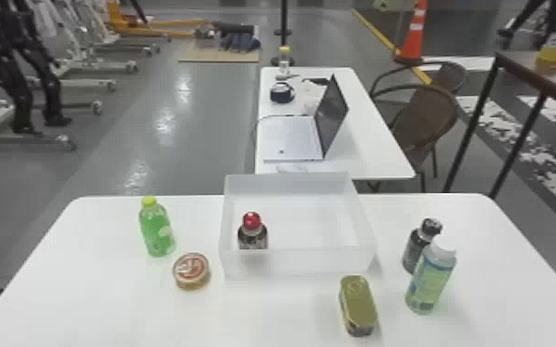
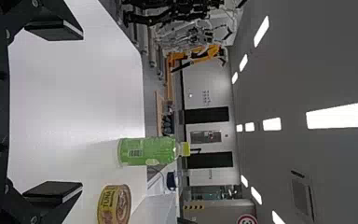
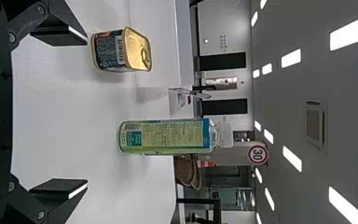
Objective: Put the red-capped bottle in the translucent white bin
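Red-capped bottle (image 1: 252, 233) is in the translucent white bin (image 1: 298, 263), left gripper (image 2: 77, 111) and right gripper (image 3: 81, 112) both wide, green bottle (image 1: 156, 230) and round tin (image 1: 191, 271) off left, gold tin (image 1: 358, 304) out front, pale-capped bottle (image 1: 431, 281) kinda blocking the dark bottle (image 1: 414, 249).

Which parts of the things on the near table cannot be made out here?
Red-capped bottle, lower body: head view, behind the bin's front wall.
Dark bottle, lower right side: head view, behind white-capped bottle.
Round can, one side: left wrist view, cut off by the edge.
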